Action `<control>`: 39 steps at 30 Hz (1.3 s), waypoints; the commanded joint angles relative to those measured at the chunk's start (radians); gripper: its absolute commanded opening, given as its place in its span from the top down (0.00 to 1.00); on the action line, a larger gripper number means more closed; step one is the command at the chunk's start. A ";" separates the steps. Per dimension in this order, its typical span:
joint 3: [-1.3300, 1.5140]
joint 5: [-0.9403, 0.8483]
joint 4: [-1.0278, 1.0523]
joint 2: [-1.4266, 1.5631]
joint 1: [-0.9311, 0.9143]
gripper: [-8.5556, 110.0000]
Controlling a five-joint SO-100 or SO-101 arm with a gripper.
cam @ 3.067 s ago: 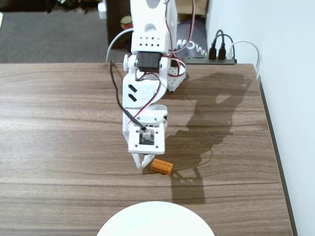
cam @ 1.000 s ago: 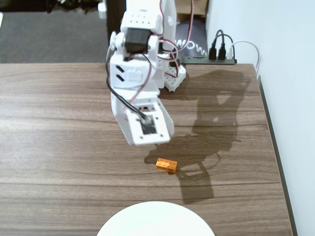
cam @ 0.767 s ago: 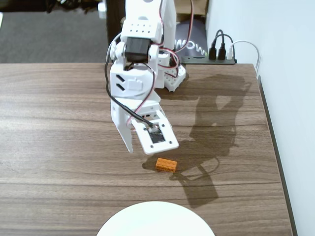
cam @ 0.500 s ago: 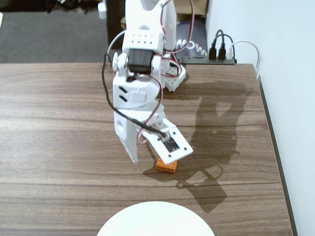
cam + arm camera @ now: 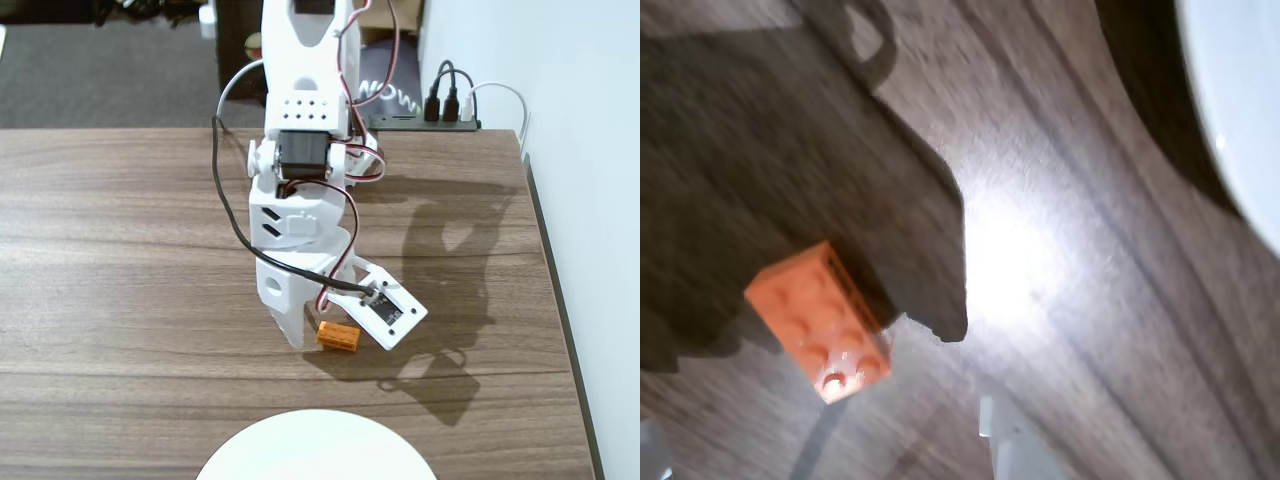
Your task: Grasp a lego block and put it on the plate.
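Observation:
The orange lego block lies flat on the wooden table, studs up, a little beyond the white plate, whose far edge shows at the bottom of the fixed view. My gripper is open and low over the table, one white finger left of the block and the wrist camera's mount to its right. In the wrist view the block sits just ahead of the open gripper, between the two fingertips. The plate fills the top right corner there.
A brown wood-grain table ends at the right against a white wall. The arm's base stands at the far edge, with a black power strip and plugs behind it.
Over the last second the arm reached forward and came down, and the jaws spread wide to either side of the block. The block has stayed in place.

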State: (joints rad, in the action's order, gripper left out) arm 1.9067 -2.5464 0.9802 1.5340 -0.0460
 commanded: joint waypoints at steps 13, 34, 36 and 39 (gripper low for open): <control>-0.094 -0.028 -0.026 -0.072 0.031 0.60; -0.066 -0.038 -0.003 -0.064 0.041 0.73; -0.057 -0.040 0.000 -0.057 0.043 0.76; -0.048 -0.037 0.003 -0.048 0.043 0.81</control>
State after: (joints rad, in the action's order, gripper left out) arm 1.8592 -2.5817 0.9787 1.4527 -0.0092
